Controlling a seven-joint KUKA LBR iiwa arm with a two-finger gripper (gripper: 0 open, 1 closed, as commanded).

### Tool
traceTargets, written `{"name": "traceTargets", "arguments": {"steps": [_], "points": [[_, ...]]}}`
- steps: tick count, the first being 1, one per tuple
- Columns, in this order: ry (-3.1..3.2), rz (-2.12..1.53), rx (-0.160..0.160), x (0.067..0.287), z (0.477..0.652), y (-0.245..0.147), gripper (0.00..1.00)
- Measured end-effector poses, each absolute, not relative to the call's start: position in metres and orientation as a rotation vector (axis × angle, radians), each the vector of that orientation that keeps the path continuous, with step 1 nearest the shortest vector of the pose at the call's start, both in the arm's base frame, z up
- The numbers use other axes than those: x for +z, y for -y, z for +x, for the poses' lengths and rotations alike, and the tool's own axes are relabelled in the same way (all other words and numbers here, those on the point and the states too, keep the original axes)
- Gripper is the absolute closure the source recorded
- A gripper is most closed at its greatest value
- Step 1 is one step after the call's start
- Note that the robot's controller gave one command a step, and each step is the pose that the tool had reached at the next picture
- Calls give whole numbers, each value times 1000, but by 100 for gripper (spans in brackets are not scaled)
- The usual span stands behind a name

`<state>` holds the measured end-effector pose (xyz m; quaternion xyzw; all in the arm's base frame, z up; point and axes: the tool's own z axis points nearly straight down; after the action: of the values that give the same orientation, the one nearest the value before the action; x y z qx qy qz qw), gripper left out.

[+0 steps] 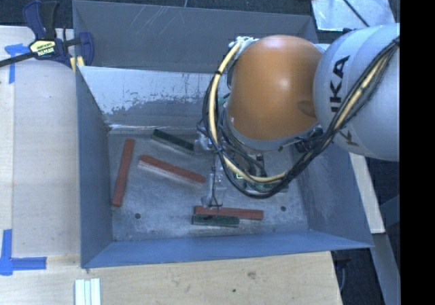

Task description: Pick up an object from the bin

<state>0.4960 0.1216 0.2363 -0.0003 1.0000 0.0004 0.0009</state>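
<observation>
Overhead view: the gripper [216, 200] hung straight down over the left end of a red bar [234, 214] that lay flat beside a green bar [214, 222] by the bin's [204, 253] near wall. I'd guess it was lined up for a grab. Couldn't tell if it was spread or pinched. The left bar [122, 172] and middle bar [171, 169] lay clear of that one, so neither crowded it.

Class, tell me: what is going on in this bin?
A KUKA arm reaches into the grey bin from the right. Its end effector hangs close over a reddish-brown bar by the front wall, beside a dark green piece. A slanted red bar, a red stick and a dark stick lie further left.
</observation>
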Motion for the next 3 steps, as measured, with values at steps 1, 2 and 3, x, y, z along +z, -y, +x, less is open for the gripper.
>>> {"name": "traceTargets", "arguments": {"steps": [1, 2, 3], "points": [[-3139, 2, 1, 237, 496, -121, 0], [-3133, -60, 2, 175, 502, -127, 0], [-3128, -192, 2, 102, 530, -145, 0]]}}
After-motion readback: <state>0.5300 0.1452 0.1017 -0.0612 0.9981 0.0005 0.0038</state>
